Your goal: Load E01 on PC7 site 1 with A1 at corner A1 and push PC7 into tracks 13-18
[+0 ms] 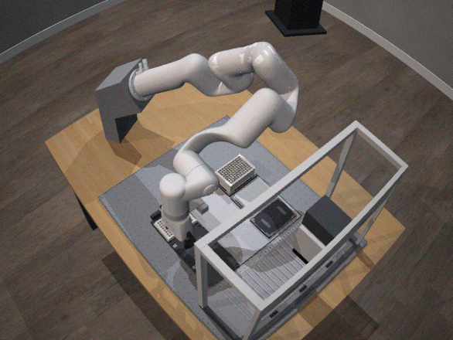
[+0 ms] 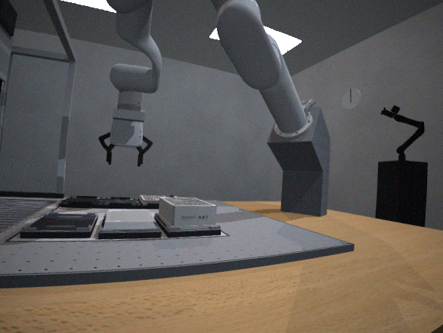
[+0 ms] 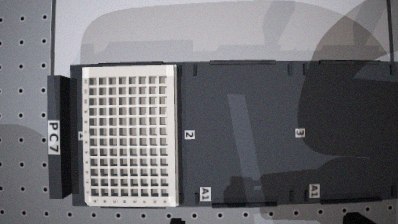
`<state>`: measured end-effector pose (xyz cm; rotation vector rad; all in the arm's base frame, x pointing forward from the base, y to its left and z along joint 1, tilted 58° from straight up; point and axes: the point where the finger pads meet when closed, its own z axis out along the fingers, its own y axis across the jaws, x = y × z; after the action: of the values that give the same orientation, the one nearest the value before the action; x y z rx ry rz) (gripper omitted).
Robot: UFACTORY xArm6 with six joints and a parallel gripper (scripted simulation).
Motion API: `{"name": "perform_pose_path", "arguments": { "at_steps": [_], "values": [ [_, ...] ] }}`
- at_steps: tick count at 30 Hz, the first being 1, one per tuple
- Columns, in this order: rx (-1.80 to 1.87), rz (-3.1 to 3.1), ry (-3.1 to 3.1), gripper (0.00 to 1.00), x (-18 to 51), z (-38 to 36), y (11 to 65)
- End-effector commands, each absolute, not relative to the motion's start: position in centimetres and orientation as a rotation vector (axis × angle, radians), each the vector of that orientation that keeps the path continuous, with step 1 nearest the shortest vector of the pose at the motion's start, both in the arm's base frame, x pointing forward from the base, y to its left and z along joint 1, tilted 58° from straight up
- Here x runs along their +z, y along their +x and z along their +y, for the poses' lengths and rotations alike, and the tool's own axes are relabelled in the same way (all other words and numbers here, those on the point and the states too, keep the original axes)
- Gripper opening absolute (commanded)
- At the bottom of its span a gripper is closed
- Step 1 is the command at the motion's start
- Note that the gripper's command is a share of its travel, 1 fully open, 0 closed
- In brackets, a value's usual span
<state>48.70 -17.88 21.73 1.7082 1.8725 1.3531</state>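
the claw is spread wide and holds nothing, raised above the carrier pc7. under it, e01 already occupies site 1 beside the handle, and looks flat; its printing is too small to confirm a1, so a turned plate could pass unnoticed. sites 2 and 3 carry nothing. what seems left is lining up and pushing. coming down too close to site 1, a fingertip could clip e01's rim and lift it off its locators; a grip low on the handle should avoid that. pc7 lies on the apron short of the rails, toward the high-numbered tracks, but the match with 13-18 cannot be read. if it starts one track over or slightly skewed, an off-centre push may wedge it or leave it riding on the ribs, and a hard jolt may unseat e01. stopping early would leave the lamp dark. farther out, e07 and e10 sit in their nests, with nest s3 unfilled; a low swing of the wrist that way could knock the tall e07.
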Motion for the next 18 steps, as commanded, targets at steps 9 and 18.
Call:
{"name": "perform_pose_path", "arguments": {
  "at_steps": [9, 18],
  "values": [
    [1.353, 1.872, 1.707, 1.0, 19.8, -22.6, 50.2],
    [1.353, 1.872, 1.707, 1.0, 19.8, -22.6, 50.2]
  ]
}}
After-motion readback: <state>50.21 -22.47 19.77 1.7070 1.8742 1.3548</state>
